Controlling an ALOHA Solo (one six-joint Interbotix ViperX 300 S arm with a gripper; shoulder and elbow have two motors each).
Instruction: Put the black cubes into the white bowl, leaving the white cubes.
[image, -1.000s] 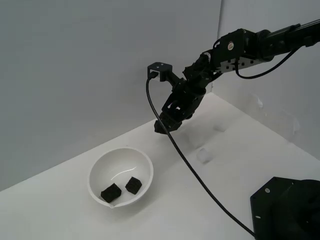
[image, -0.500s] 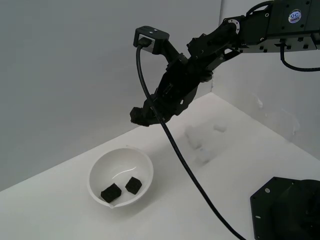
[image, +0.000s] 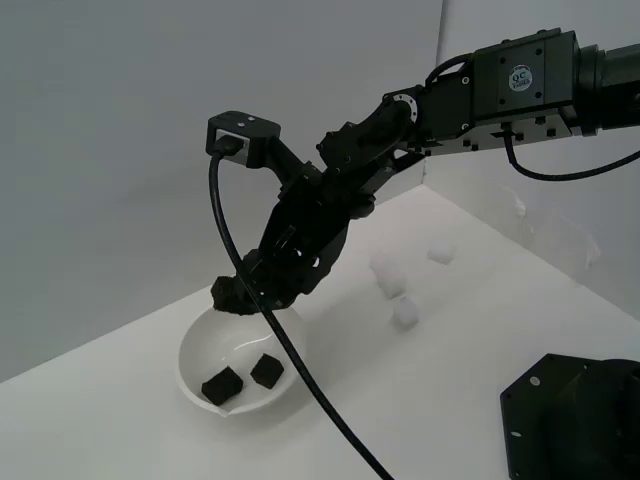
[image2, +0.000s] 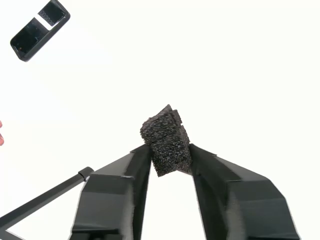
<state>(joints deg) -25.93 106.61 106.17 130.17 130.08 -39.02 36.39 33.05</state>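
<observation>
My gripper (image: 235, 292) is shut on a black cube (image: 227, 293) and holds it just above the far rim of the white bowl (image: 194, 347). The wrist view shows that cube (image2: 166, 140) pinched between both fingers (image2: 135, 172). Two more black cubes (image: 222, 385) (image: 266, 370) lie inside the bowl, near its front. Three white cubes show on the table at the exterior view's right: one (image: 388, 274), one (image: 406, 312) and one farther back (image: 440, 253).
A black base (image: 575, 420) fills the exterior view's lower right corner. A black cable (image: 290, 360) hangs from the wrist across the bowl's right side. A grey wall stands behind the white table. A dark phone-like object (image2: 40, 29) shows in the wrist view.
The arm has swung from near the white cubes toward the exterior view's left and down, carrying the black cube to just above the bowl.
</observation>
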